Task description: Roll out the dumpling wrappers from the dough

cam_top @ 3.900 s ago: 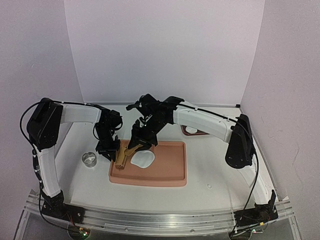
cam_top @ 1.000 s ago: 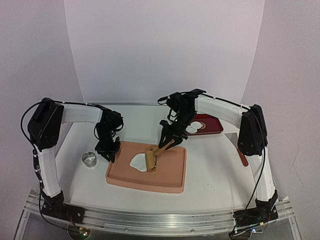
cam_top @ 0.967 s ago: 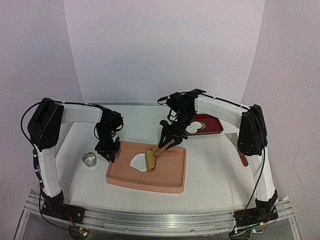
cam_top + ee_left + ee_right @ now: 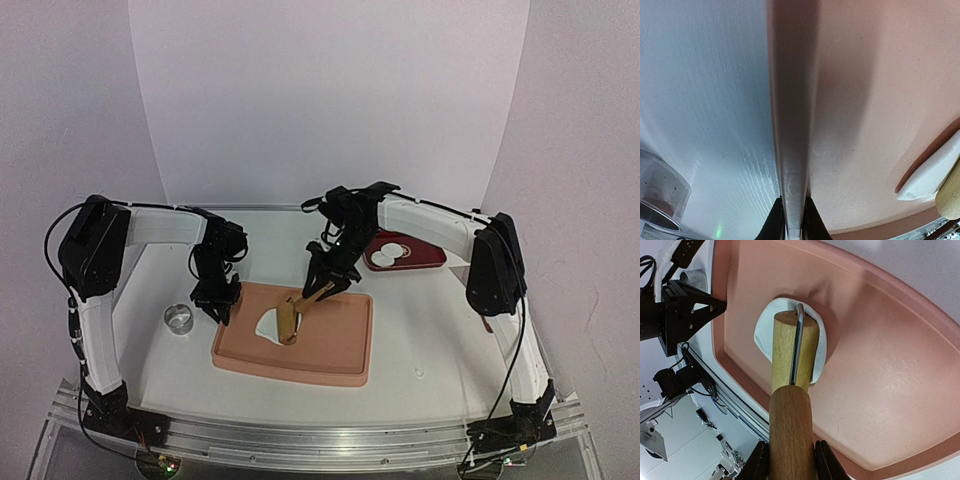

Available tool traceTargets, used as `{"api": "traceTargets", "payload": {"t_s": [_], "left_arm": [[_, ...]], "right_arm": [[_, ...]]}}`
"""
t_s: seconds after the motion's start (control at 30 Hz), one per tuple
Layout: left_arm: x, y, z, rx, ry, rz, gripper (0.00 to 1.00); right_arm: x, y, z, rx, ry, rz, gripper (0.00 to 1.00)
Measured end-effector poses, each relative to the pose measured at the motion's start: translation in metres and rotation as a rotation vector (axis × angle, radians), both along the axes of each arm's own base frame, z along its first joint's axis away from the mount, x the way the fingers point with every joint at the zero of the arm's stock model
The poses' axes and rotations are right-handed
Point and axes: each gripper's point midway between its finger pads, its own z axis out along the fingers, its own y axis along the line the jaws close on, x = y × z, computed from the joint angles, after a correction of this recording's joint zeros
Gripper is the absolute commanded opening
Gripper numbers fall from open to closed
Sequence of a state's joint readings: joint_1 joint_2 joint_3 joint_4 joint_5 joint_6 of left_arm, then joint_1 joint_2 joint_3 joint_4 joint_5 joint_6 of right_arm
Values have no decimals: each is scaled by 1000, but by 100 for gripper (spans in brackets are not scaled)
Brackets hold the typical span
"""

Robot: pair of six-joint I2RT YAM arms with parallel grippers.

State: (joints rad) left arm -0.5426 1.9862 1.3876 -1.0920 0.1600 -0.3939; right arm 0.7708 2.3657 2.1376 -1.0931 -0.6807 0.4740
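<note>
The top camera looks down from the near side; both close wrist cameras share the tray (image 4: 900,370).

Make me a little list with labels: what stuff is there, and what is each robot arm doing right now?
Left end effector: shut on the left rim of the pink plastic tray
Right end effector: shut on the handle of the wooden rolling pin
Roller: on the flat white dough inside the tray
Round white dough wrappers: two, on the dark red plate
Metal ring cutter: on the table, left of the tray
</note>
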Motion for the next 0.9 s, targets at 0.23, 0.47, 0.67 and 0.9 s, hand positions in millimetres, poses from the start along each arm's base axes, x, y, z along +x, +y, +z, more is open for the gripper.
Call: {"api": "traceTargets", "payload": {"t_s": [0.23,0.47,0.67,0.9], "left_arm": [[0,0,0,-1,2,2,2],[0,0,0,0,2,6,2],[0,0,0,0,2,10,2],[0,0,0,-3,-4,19,2]], "right_arm": [[-2,6,-1,-3,-9,-11,0],[-4,14,0,-5,-22,-23,0],[-5,20,2,-15,-48,-25,0],[-7,32,5,-24,-85,-17,0]]}}
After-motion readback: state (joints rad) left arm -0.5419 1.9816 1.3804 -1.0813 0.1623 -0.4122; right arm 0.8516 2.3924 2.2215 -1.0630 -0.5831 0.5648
